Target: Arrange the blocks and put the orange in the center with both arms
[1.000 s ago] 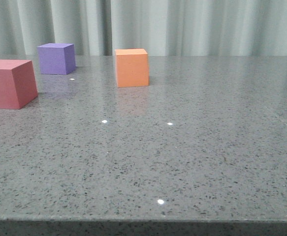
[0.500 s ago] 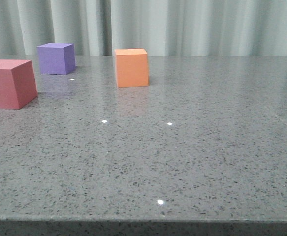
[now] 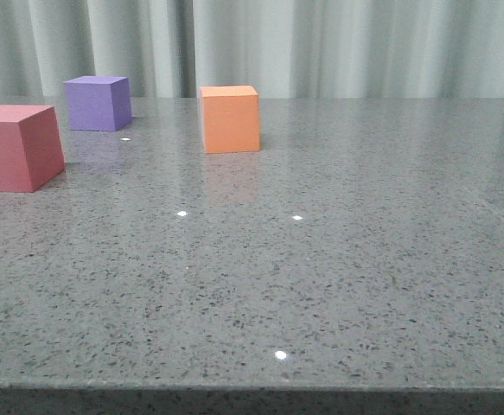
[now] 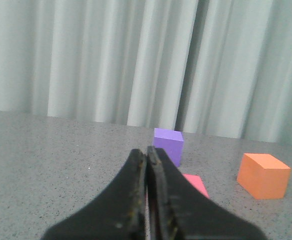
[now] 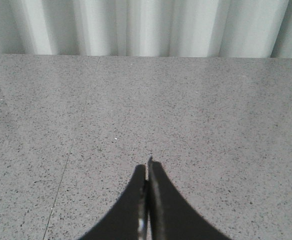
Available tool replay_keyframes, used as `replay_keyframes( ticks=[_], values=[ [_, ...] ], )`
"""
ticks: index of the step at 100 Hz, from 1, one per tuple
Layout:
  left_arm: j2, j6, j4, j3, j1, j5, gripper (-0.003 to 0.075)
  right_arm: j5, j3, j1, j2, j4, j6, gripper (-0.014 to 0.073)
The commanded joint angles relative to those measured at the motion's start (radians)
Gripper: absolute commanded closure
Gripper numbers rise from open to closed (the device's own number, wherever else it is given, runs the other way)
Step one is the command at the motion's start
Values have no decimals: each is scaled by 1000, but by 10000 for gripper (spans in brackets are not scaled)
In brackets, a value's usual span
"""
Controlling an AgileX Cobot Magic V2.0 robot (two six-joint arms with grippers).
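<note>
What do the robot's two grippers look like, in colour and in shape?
Only the fingers show. The left gripper and the right gripper both have matte black fingers, broad at the base and curving to narrow tips. No cables or markings are visible.

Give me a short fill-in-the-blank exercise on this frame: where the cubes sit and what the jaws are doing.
1. In the front view, the cube furthest left on the table is the ____ one.
2. The orange cube stands to the right of the ____ cube.
3. The left gripper has its jaws ____, with nothing between them.
4. The right gripper sees ____ of the cubes.

Missing words: red; purple; shut; none
</note>
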Motion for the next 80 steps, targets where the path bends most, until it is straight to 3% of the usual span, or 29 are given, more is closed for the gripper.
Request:
replay_keyframes(
  ticks=[1,25,44,80],
  values=[
    [111,-12,-13,-143,2,27,741,-82,-28,-7,-2,-19,-6,662],
    [421,-12,-9,-460,2,335,741,-82,-28,-7,-2,-19,-6,662],
    [638,-12,-7,-669,2,501,741,-82,-28,-7,-2,-19,-6,662],
    [815,-12,-7,-767,2,597,740,-82,-28,-7,-2,-19,-6,662]
  ],
)
